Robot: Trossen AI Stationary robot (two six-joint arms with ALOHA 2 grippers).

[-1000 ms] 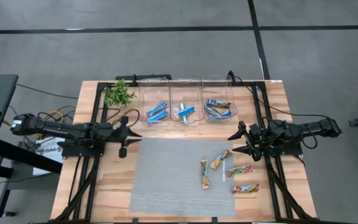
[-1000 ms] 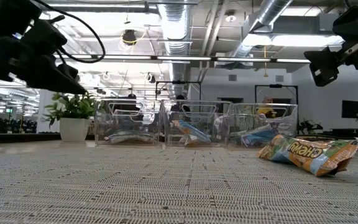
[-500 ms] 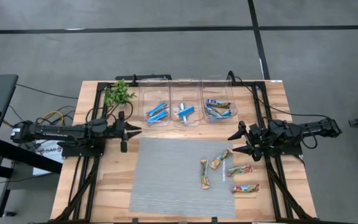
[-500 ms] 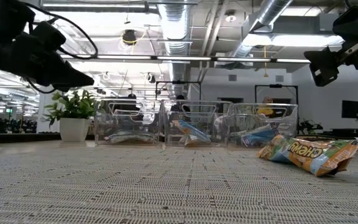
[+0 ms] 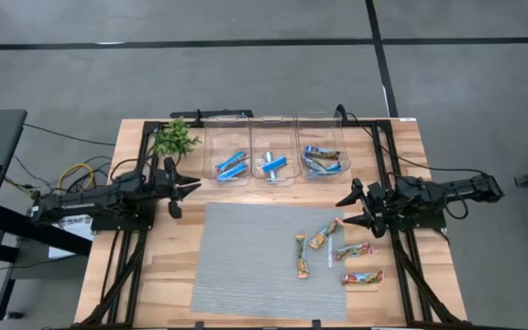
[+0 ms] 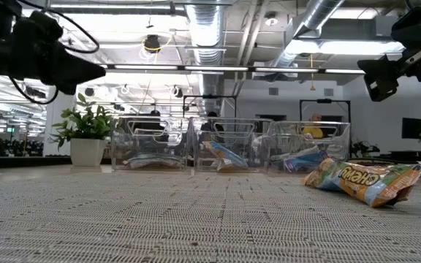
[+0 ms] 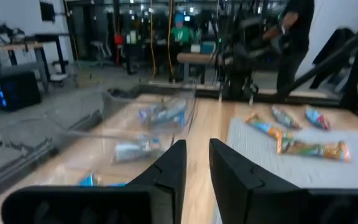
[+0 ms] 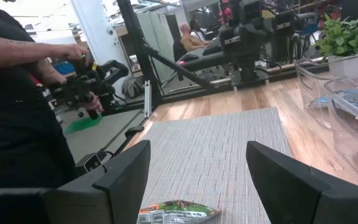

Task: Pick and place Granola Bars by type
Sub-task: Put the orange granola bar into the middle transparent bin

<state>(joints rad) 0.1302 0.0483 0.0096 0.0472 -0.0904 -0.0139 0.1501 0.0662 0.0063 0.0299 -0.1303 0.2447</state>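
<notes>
Overhead and level views of the sorting counter. Four tan/orange Granola Bars lie loose, two on the grey mat's right half and two at its right edge; the blue bars already rest in the clear bins along the far edge. The right claw hangs above the counter just beside the mat's right edge, fingers spread wide and holding nothing; its wrist view shows one bar between and just beyond the fingertips. From this claw the nearest bar lies at about 8 o'clock in the overhead view, close by, its long axis running from 1 to 7 o'clock; the other three lie further toward 5 to 7 o'clock. The left claw sits beyond the mat's far-left corner, near the leftmost bin and the plant, fingers nearly together with a narrow gap and nothing between them; from it the bars lie toward 4 o'clock, well apart. Judged by reach, the right arm is the nearer for the next pick, and its fingers would need turning across the bar's slanted axis.
</notes>
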